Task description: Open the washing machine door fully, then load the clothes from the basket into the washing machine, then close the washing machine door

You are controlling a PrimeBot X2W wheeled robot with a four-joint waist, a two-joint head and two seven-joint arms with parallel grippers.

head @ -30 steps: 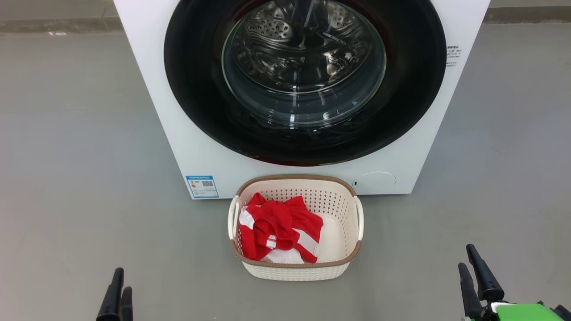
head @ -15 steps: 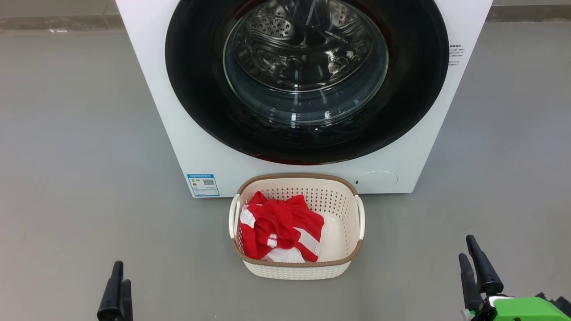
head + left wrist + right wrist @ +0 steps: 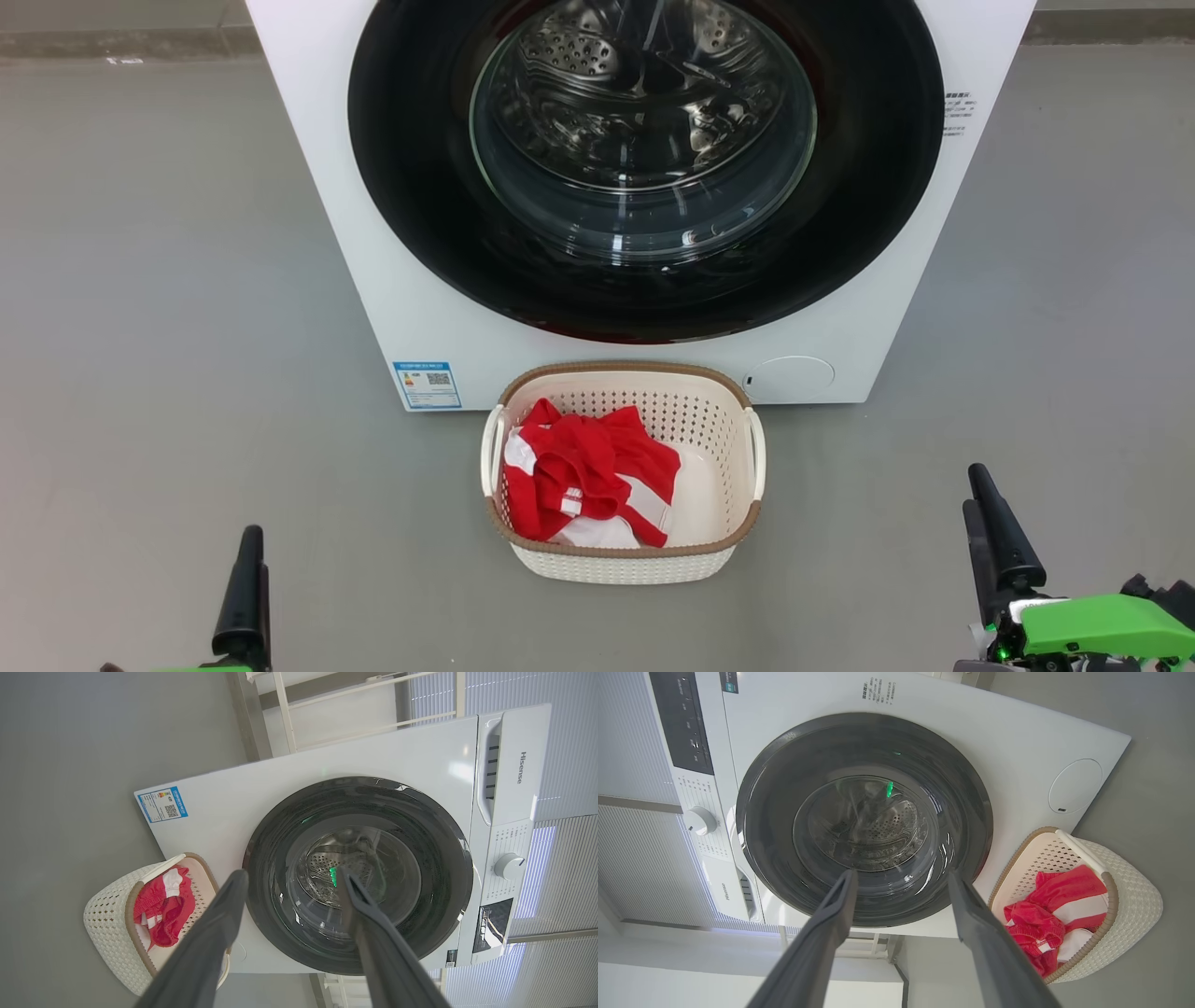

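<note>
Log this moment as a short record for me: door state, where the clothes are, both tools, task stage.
door: washing machine door shut against the washing machine; steel drum visible through its glass
clothes: red and white clothes bundled in the basket, toward its left side
basket: on the floor, directly in front of the machine, below the door
left tool: open, holding nothing, pointed at the door
right tool: open, holding nothing, pointed at the door
stage: door not yet opened; nothing loaded
</note>
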